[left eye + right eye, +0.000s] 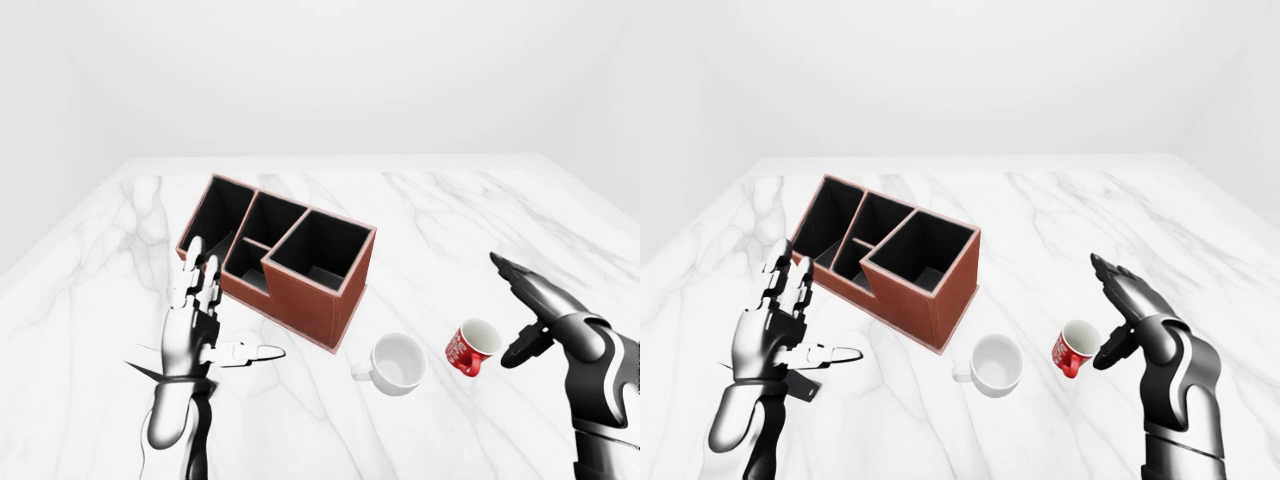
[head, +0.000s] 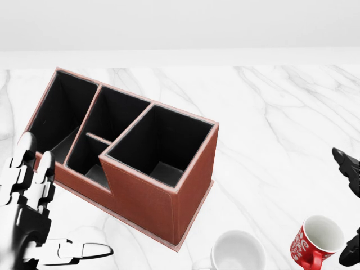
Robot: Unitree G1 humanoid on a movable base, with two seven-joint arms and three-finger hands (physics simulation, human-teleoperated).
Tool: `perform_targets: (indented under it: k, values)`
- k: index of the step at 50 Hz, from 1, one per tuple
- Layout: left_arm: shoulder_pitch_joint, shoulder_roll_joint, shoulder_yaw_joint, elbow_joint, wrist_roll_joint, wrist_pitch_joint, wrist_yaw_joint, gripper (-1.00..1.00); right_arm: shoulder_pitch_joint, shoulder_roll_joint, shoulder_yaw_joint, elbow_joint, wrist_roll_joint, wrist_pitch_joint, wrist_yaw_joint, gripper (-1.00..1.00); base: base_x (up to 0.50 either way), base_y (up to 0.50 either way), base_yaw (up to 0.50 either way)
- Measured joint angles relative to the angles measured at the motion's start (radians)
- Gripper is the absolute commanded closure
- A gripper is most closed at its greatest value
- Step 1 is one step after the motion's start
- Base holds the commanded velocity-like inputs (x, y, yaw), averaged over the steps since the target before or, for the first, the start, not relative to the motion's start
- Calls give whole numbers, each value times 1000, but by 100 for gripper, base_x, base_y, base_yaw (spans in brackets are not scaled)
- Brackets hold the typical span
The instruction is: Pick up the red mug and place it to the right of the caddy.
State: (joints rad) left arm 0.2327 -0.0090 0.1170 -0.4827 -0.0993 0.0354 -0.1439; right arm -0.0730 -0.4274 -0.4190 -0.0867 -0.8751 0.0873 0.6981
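Note:
The red mug with white print lies tipped on the marble table, its mouth facing up and to the right. It is to the lower right of the brown caddy, which has several black compartments. My right hand is open just right of the mug, fingers spread above it and thumb low beside it, not touching. In the head view only its dark fingertips show at the right edge. My left hand is open and raised at the caddy's lower left.
A white mug stands between the caddy and the red mug, handle to the left. The marble table runs on to the right of the caddy and toward the top of the view, ending at a white wall.

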Motion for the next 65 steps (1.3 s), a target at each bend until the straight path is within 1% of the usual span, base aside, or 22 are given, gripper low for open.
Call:
perform_targets:
  k: [15, 24, 35, 40, 55, 65]
  values:
    - [-2, 0, 0, 3, 2, -1, 2, -100, -36, -9, 41, 50, -52, 0, 0, -100, 0, 0, 0]
    - [-4, 1, 5, 3, -1, 1, 0, -100, -51, 0, 75, 82, -85, 0, 0, -100, 0, 0, 0]
    - [-9, 2, 11, 12, -4, -4, -2, -100, -54, 11, 108, 132, -116, 0, 0, -100, 0, 0, 0]
    - [-10, 2, 13, 13, -6, -4, -3, -100, -51, 14, 120, 156, -132, -6, 0, -100, 0, 0, 0]
    - [-14, 2, 11, 17, -3, -4, -1, -100, -44, 11, 140, 240, -167, -39, 0, -100, 0, 0, 0]
    - [-12, 2, 7, 18, 1, -6, 1, -100, -40, 7, 138, 256, -173, -46, 0, -100, 0, 0, 0]
